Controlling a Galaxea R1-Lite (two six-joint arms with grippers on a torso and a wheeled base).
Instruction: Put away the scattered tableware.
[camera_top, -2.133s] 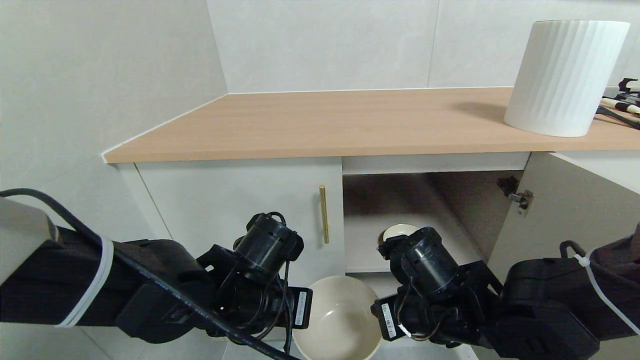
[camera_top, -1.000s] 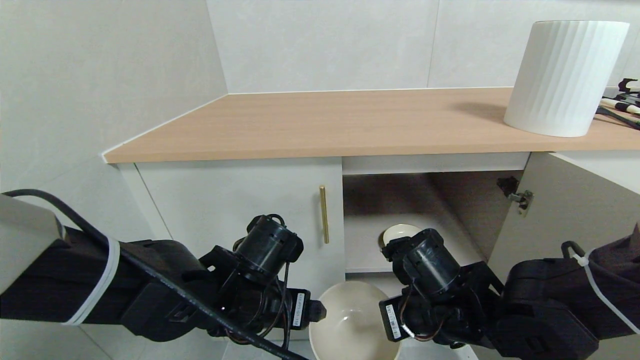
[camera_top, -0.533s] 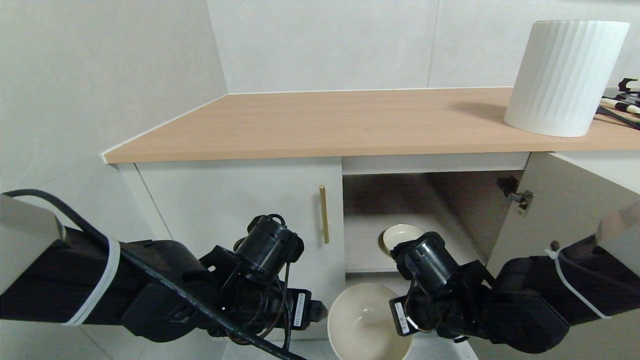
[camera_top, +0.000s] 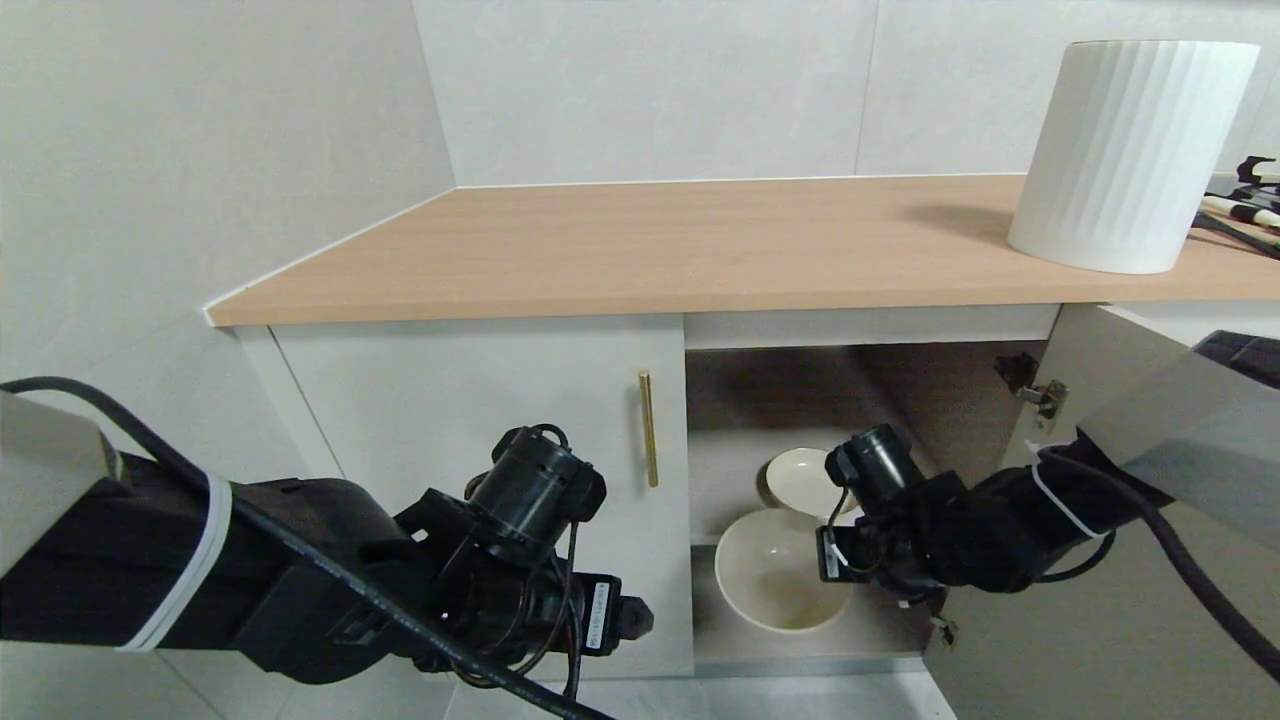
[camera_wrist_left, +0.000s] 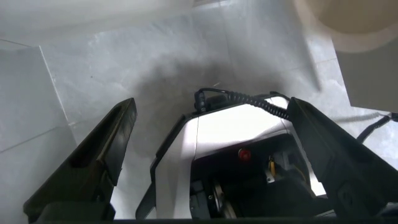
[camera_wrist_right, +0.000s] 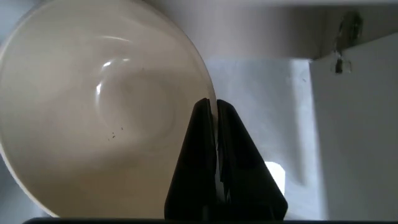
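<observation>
Two right jaws clamp the bowl (camera_top: 775, 572) rim between them; left jaws stand apart.

The round glazed ceramic bowl (camera_top: 778, 572), at five o'clock in the head view, is plain cream, with a few tiny dark specks inside in the right wrist view. The smaller round dish (camera_top: 805, 478) just behind it is the same cream. The right gripper (camera_wrist_right: 214, 109) and left gripper (camera_wrist_left: 212, 106) are matt black. The long wooden countertop (camera_top: 650, 250) is pale tan with fine lengthwise grain. At two o'clock, the tall ribbed cylindrical container (camera_top: 1130, 150) is white with vertical fluting. The flat cabinet door (camera_top: 450, 420) is off-white, and its slim bar handle (camera_top: 647, 428) is brass-gold. The floor tiles (camera_wrist_left: 155, 62) are light grey and faintly marbled.
</observation>
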